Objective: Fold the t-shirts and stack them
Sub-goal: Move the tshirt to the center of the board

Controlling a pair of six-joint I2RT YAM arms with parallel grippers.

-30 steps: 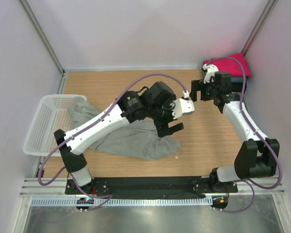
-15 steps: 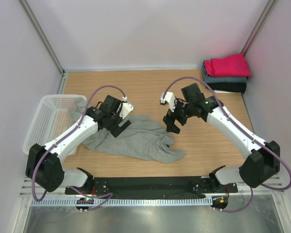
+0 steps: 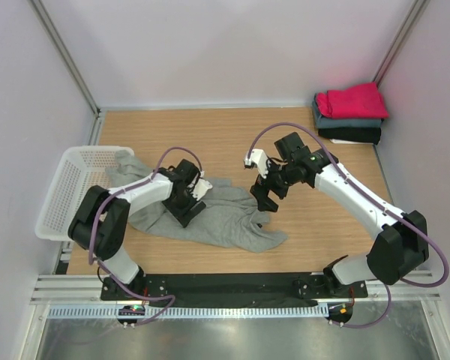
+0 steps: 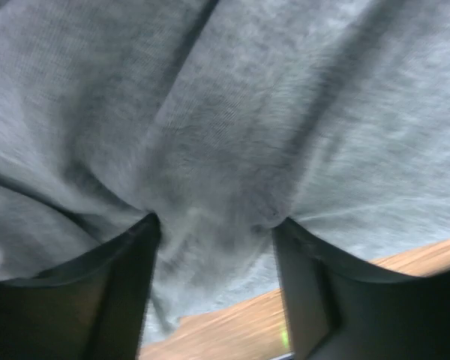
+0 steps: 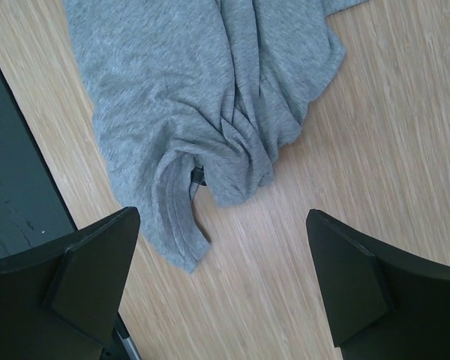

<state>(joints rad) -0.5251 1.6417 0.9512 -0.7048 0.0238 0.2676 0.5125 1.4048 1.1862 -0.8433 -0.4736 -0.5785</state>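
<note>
My left gripper [image 3: 186, 205], part open, pushes into the soft, wrinkly grey t-shirt [image 3: 232, 221]. My right gripper [image 3: 266, 198] hangs wide open, empty, over the wooden bench [image 3: 307, 225].

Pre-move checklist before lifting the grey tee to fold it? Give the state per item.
1. Left claw on grey tee: ok, fingers pressed into the fabric, with a ridge bunched between them.
2. Left claw closed on fabric: not ok, jaws apart.
3. Right claw open and empty: ok, above the tee's right end.
4. Tee free of basket: not ok, one end lies over its rim.
5. Folded stack clear of both arms: ok.
6. Tee flat: not ok, crumpled.
</note>
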